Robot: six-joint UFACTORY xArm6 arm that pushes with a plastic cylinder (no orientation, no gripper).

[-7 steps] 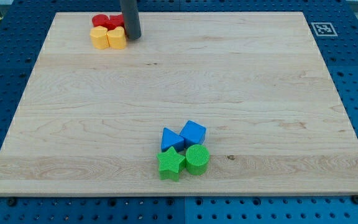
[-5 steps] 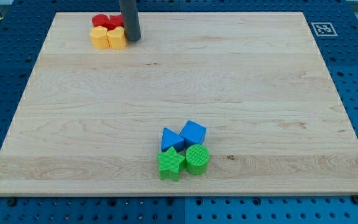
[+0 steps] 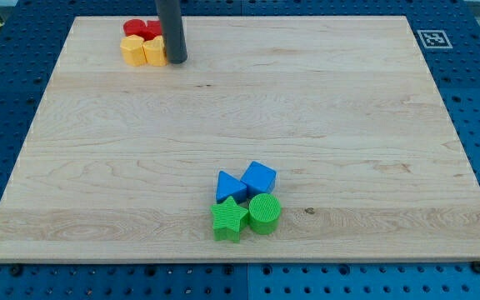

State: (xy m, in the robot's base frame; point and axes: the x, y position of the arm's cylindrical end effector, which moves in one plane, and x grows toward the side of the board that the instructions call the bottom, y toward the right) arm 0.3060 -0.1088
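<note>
My tip (image 3: 176, 60) rests on the board at the view's top left, right against the right side of a yellow block (image 3: 155, 51). A second yellow block (image 3: 132, 50) sits just left of that one. Behind them lie two red blocks (image 3: 142, 29), partly hidden by the rod. Far off, near the view's bottom centre, a tight cluster holds a blue triangle (image 3: 228, 187), a blue cube (image 3: 259, 177), a green star (image 3: 230, 219) and a green cylinder (image 3: 264, 213).
The wooden board (image 3: 348, 125) lies on a blue pegboard table. A black-and-white marker tag (image 3: 432, 38) sits at the board's top right corner.
The rod has slid slightly toward the view's bottom and left, along the right side of the yellow blocks. The blocks have hardly moved.
</note>
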